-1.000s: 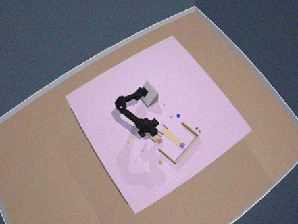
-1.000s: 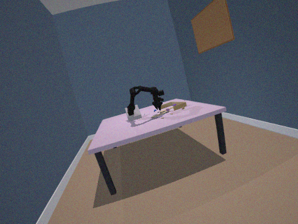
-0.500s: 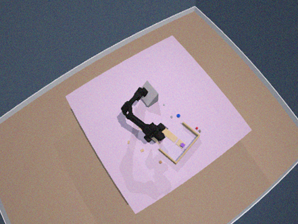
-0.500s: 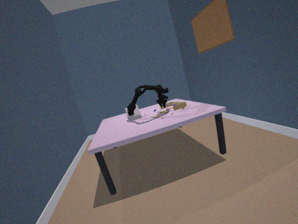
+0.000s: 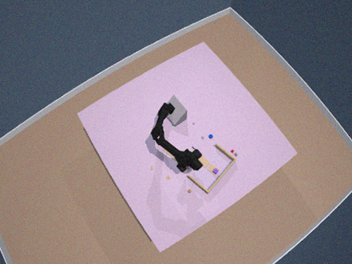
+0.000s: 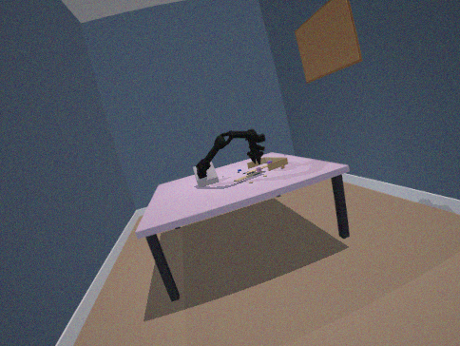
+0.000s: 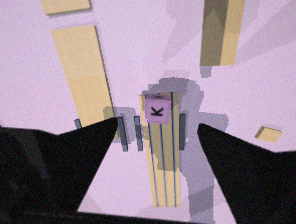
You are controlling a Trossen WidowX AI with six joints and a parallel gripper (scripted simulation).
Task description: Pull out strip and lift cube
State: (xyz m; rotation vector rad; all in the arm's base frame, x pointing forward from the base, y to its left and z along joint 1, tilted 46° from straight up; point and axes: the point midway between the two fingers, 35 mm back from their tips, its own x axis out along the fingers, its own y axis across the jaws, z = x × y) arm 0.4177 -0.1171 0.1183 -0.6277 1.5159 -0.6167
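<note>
In the wrist view a tan strip with blue lines (image 7: 163, 160) runs up the middle in one piece. A purple cube marked K (image 7: 156, 110) sits on its far end. My gripper (image 7: 157, 124) is open and empty above the strip, its two dark fingers on either side of it and short of the cube. A second plain tan strip (image 7: 84, 70) lies to the left, with a separate piece (image 7: 65, 6) beyond it. In the top view the gripper (image 5: 198, 162) hovers just left of another purple cube (image 5: 216, 171). The exterior view shows the arm (image 6: 255, 151) over the strips.
A low tan three-sided fence (image 5: 218, 169) surrounds the other purple cube's area; one wall shows in the wrist view (image 7: 222, 32). Small tan blocks (image 5: 167, 177) lie on the pink mat. A blue ball (image 5: 210, 136) and a red bit (image 5: 232, 151) lie nearby. The grey arm base (image 5: 177, 110) stands behind.
</note>
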